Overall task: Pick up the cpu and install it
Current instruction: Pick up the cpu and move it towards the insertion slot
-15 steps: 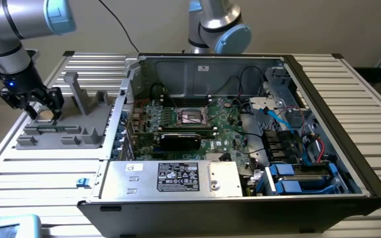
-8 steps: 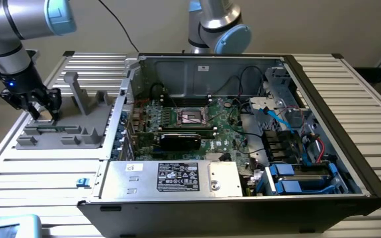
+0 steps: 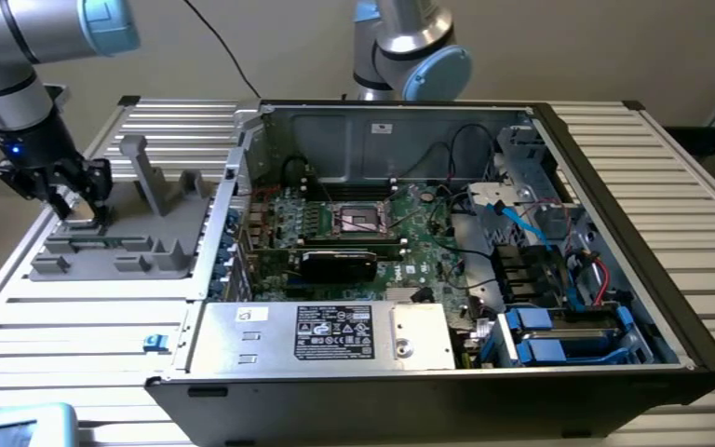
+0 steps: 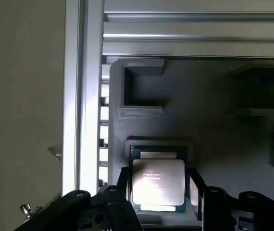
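The cpu (image 4: 157, 182), a flat square chip with a dull silver top and printed text, lies in a recess of the grey parts holder (image 3: 128, 253) at the exterior view's left. My gripper (image 3: 75, 207) is lowered onto that holder. In the wrist view my gripper (image 4: 159, 188) straddles the chip, one black finger (image 4: 124, 180) against each of two opposite edges, and the chip rests in its recess. The motherboard's open socket (image 3: 360, 220) sits in the middle of the computer case.
The open computer case (image 3: 655, 279) takes up the table's middle and the exterior view's right. Inside it are a black graphics card (image 3: 339, 264), a silver power supply box (image 3: 332, 332) and blue drive bays (image 3: 557, 340). A second arm (image 3: 410, 51) stands behind the case. Tall grey posts (image 3: 146, 172) rise from the holder.
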Robot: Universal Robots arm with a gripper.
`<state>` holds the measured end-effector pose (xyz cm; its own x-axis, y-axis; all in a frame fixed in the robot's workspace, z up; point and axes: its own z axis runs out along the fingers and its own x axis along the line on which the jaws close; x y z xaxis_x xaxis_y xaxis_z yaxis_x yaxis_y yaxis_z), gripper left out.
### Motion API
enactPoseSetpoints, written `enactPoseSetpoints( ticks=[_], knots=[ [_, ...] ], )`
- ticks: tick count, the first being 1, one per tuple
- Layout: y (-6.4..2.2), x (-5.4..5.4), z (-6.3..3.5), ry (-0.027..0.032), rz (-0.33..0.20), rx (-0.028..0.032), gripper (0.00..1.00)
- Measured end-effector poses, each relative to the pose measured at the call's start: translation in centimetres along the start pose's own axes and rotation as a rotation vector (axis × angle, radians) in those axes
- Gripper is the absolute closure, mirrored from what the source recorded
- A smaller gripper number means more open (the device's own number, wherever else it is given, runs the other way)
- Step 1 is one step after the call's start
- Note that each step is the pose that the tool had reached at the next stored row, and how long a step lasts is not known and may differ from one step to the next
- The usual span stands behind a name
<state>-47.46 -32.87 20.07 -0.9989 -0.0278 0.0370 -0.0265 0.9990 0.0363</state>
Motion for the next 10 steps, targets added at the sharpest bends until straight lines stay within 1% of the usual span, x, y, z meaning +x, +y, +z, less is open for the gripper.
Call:
enactPoseSetpoints(
  ticks=[10],
  knots=[
    [0.16, -0.1, -4.54, -0.0001, 0.0, -0.0001, 0.44]
  ],
)
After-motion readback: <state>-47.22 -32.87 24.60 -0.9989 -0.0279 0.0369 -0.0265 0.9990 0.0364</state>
